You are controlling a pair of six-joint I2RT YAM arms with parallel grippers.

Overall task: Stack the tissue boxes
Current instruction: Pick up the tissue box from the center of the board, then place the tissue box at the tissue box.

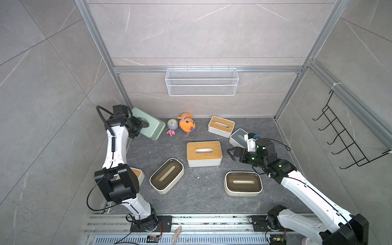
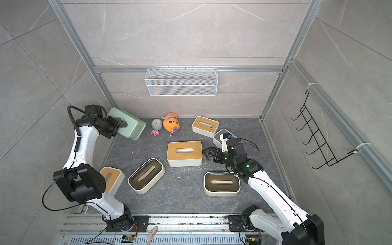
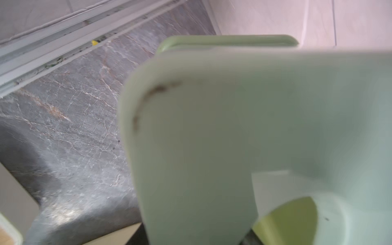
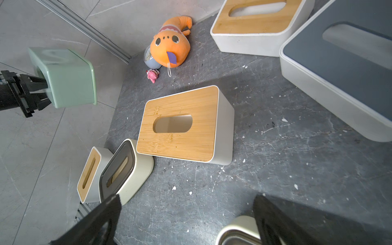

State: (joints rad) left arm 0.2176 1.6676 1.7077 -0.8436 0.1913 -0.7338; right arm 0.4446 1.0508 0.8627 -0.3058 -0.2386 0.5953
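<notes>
Clutter I can see around the work floor
A white wire mesh basket (image 1: 201, 90) hangs on the back wall at 12 o'clock; on the dark stone floor (image 1: 201, 191) at 11 o'clock an orange fish toy (image 1: 186, 125) lies right beside a small round clock (image 1: 171, 123), with a pink figurine (image 1: 171, 132) at the clock's 6 o'clock; a black hook rack (image 1: 347, 137) is on the side wall at 3 o'clock

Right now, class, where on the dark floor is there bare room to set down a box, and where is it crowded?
Widest: the strip between the cream boxes and the front rail. Also the gap between those boxes, before the central bamboo box. Crowded: the rear bamboo box beside the grey-lid box, and the orange fish toy with the clock.
</notes>
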